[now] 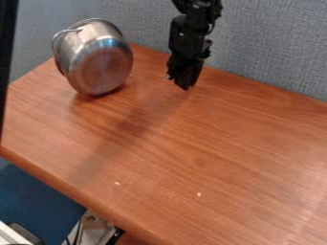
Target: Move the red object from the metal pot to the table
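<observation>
- Camera view: black gripper (183, 80), whether closed or parted I cannot tell, hovers above the reddish-brown wooden counter (192, 153).
- Tipped shiny steel pot (92, 57) lies to its left.
- Red object unseen; progress unclear.

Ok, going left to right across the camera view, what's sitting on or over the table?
Metal pot, lying on its side at the far left of the wooden table → gripper, hanging over the table's far edge. No red object can be seen.
</observation>
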Robot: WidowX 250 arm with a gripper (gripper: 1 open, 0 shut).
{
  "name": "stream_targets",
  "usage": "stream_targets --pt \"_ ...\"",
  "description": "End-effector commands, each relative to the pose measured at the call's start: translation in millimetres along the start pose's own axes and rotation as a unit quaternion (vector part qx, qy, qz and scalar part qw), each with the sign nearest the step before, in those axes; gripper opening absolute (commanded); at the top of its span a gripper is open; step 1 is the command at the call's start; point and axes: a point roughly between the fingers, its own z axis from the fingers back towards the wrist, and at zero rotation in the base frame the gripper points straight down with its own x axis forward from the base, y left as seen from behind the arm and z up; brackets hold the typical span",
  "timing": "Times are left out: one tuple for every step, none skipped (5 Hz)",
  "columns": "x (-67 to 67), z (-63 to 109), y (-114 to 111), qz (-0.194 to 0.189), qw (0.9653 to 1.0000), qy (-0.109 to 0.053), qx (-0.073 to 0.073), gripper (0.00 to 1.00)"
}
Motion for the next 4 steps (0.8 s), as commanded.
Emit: stream_targets --pt "21.0 -2.0 -4 0.009 0.9994 -0.016 -0.031 1.00" --pt "33.3 -6.8 2 0.012 0.9991 -0.022 -0.034 1.00" --pt "44.3 -8.9 7 0.013 0.9990 -0.025 -0.035 1.00" --pt "43.3 0.9 -7 -0.027 0.9988 -0.024 -0.032 1.00"
